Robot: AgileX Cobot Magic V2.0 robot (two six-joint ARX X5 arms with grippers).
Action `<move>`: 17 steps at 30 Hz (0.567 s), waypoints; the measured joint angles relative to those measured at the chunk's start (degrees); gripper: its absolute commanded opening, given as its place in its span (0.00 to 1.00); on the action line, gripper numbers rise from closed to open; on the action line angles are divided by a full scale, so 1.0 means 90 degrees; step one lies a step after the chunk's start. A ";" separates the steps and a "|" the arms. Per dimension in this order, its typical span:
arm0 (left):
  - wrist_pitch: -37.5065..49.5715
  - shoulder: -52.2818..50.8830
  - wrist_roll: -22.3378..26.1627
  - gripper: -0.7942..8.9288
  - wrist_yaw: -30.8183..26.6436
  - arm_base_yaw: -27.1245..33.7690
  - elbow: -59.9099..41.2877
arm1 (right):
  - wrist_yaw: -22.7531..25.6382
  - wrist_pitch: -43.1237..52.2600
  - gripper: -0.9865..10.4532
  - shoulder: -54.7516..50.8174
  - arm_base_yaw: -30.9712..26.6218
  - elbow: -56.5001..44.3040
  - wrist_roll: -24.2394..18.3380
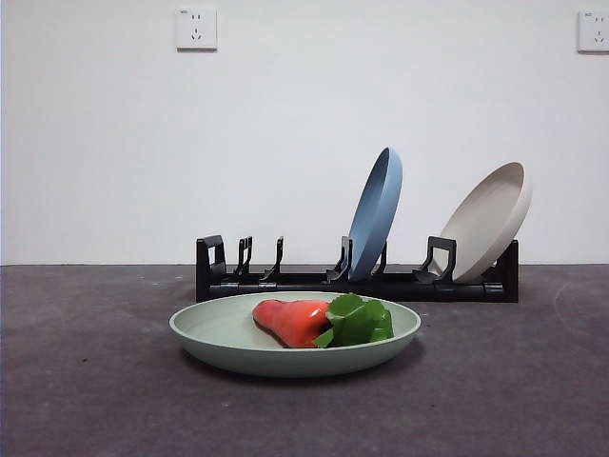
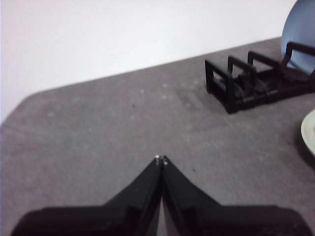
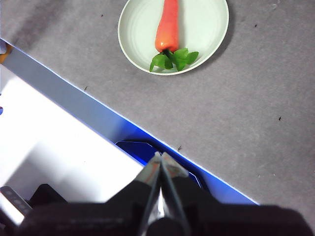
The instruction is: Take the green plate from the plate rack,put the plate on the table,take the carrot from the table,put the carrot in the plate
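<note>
Jaws of both grippers pressed together, tips meeting, nothing between them.

Front view: lay flat on the table, in the foreground, the green plate. Inside it rested the carrot, on its side, orange body toward the left of the picture, green leaves toward the right. Behind the plate, apart from it, stood the plate rack, running across the table before the white wall. Leaned in a slot right of the rack's middle, the blue plate, on edge and tilted. Propped at the rack's right end, the beige plate, also tilted, hollow side facing left. Slots at the left end bare. Two wall sockets high on the wall. No arm showing here.

Left wrist view: closed left gripper hung above bare table, gripping nothing. Well apart from it, one end of the rack with upright prongs, a part of the blue plate at the picture's edge, and a pale sliver of the green plate's rim.

Right wrist view: shut right gripper hung over the table's edge, holding nothing, with a white surface and a blue-lit border beneath. Well apart from it, on the grey surface, sat the green plate with the carrot fully inside, leaves pointing toward the gripper.
</note>
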 measured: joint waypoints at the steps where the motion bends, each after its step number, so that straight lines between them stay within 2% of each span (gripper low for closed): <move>1: 0.0000 -0.0078 -0.0036 0.08 0.0000 0.0000 -0.0100 | 0.0000 0.0000 0.09 0.0000 0.0000 0.0002 0.0000; 6: -0.0316 -0.0374 -0.0117 0.08 0.0000 0.0000 -0.0236 | 0.0000 0.0002 0.09 0.0000 0.0000 0.0002 0.0000; 17: -0.0308 -0.0381 -0.0304 0.08 0.0046 0.0000 -0.0236 | 0.0000 0.0000 0.09 0.0000 0.0000 0.0002 0.0000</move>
